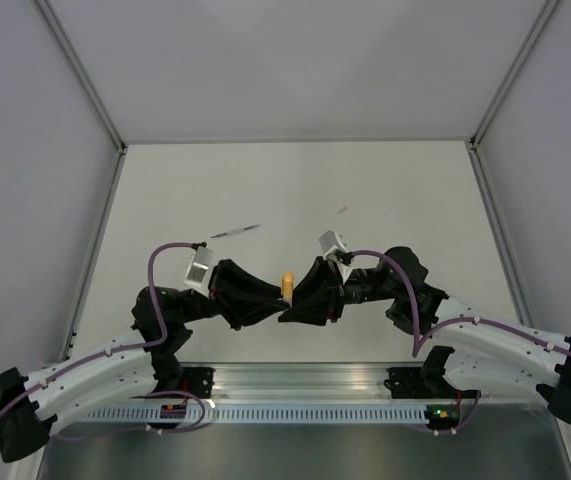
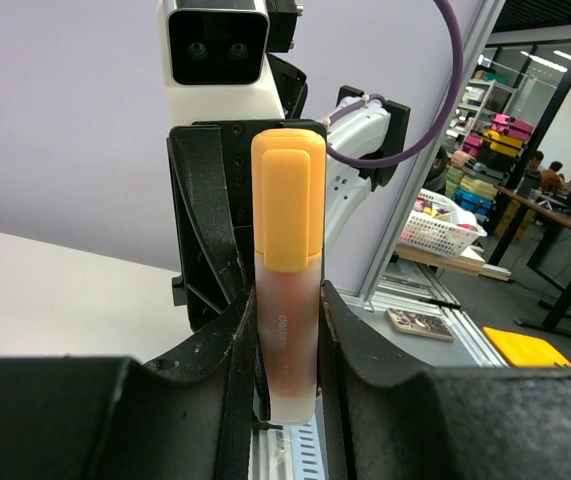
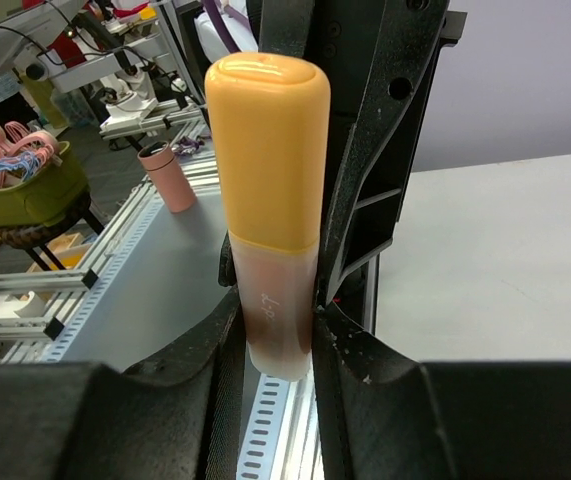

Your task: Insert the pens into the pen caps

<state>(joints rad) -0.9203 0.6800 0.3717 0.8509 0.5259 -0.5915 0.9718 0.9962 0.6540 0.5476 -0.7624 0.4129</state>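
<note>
The pink-orange marker [image 1: 287, 287] stands upright between my two grippers near the table's front, with its yellow-orange cap [image 2: 288, 200] seated on top. My left gripper [image 2: 287, 320] is shut on the marker's translucent pink barrel [image 2: 287, 350]. From the opposite side my right gripper [image 3: 277, 325] presses both fingers against the same barrel [image 3: 277, 305], below the cap [image 3: 268, 150]. The thin silver-grey pen [image 1: 235, 231] lies on the table behind the left arm. The other pens and caps are out of view.
A tiny pale piece [image 1: 343, 209] lies on the table further back, right of centre. The slotted aluminium rail [image 1: 305, 385] runs along the near edge under the grippers. Grey walls enclose the table on three sides.
</note>
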